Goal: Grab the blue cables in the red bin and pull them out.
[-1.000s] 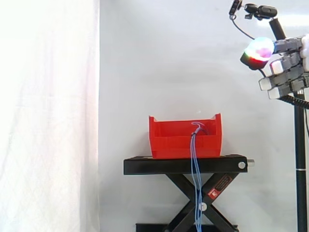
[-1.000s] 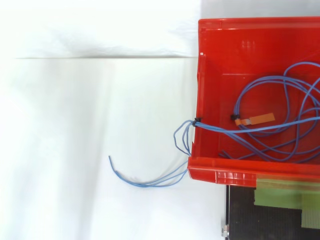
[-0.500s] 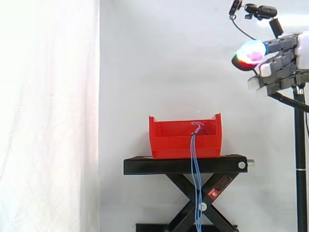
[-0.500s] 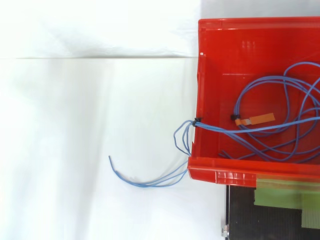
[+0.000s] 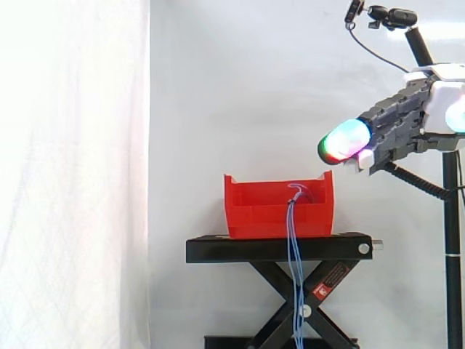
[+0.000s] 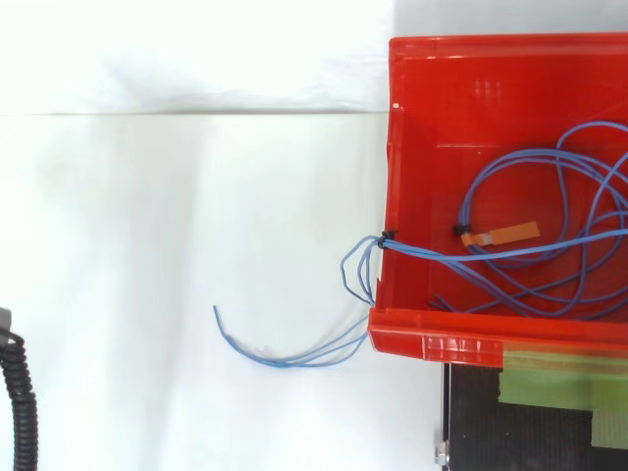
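Treating the blue cables (image 6: 530, 257) as light, thin and limp, with some spring in the loops: expecting almost no weight, but expecting slipping through a loose hold and snagging of loops on the rim during pulling. Locating most of the length coiling on the floor of the red bin (image 6: 392, 147), with one bunch crossing the bin's wall at a black tie (image 6: 387, 236) and hanging down outside past the black stand (image 5: 276, 249). Judging the bunched section beside the tie as the best place for pinching, several strands lying together there, and avoiding the orange tag (image 6: 512, 234). Holding the hand (image 5: 396, 123) to the right of the bin, above its rim and well apart from the cables, with fingers stretched straight and close together, grasping nothing, and the glowing fingertip (image 5: 344, 140) pointing toward the bin. Noting, against one second ago, a lower position nearer the bin; noting no change in cables or bin.
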`<action>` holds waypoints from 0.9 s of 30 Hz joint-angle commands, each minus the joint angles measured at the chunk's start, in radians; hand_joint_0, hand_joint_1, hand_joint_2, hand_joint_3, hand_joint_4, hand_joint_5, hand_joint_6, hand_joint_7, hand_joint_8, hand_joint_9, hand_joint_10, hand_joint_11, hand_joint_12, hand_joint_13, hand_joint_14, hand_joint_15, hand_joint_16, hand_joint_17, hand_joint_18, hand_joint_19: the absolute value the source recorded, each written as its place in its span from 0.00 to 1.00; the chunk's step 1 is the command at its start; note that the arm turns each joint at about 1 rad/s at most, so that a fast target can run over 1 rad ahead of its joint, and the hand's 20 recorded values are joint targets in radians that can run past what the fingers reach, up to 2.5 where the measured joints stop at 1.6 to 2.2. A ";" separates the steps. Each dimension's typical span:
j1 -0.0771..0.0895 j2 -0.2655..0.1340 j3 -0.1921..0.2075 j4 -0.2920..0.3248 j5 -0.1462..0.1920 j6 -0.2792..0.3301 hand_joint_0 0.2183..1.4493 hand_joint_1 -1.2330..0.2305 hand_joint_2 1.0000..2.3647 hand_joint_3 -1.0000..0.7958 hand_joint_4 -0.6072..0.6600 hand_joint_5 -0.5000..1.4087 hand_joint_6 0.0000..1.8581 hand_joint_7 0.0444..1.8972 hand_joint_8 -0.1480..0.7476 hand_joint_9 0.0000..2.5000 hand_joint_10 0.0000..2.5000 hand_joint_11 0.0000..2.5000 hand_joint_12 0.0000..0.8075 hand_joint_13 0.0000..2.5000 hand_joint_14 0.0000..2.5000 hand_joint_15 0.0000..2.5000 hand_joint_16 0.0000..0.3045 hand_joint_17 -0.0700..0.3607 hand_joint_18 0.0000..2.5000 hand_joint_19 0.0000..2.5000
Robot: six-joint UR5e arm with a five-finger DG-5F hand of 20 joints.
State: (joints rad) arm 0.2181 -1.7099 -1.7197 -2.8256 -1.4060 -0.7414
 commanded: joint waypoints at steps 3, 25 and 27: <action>0.009 -0.010 0.000 0.012 -0.005 -0.233 0.41 0.25 0.00 0.00 0.64 0.54 0.00 0.10 0.48 0.29 0.00 0.09 0.45 0.19 0.00 0.09 0.18 0.44 0.14 0.13; 0.012 -0.083 0.003 0.066 -0.188 -0.801 0.40 0.22 0.00 0.00 0.65 0.55 0.01 0.17 0.48 0.29 0.00 0.11 0.46 0.19 0.00 0.09 0.18 0.45 0.15 0.13; 0.012 -0.083 0.009 0.061 -0.199 -0.816 0.40 0.21 0.00 0.00 0.66 0.55 0.01 0.21 0.48 0.29 0.00 0.12 0.46 0.19 0.00 0.10 0.18 0.45 0.15 0.13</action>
State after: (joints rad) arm 0.2316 -1.7935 -1.7172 -2.7627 -1.5808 -1.4556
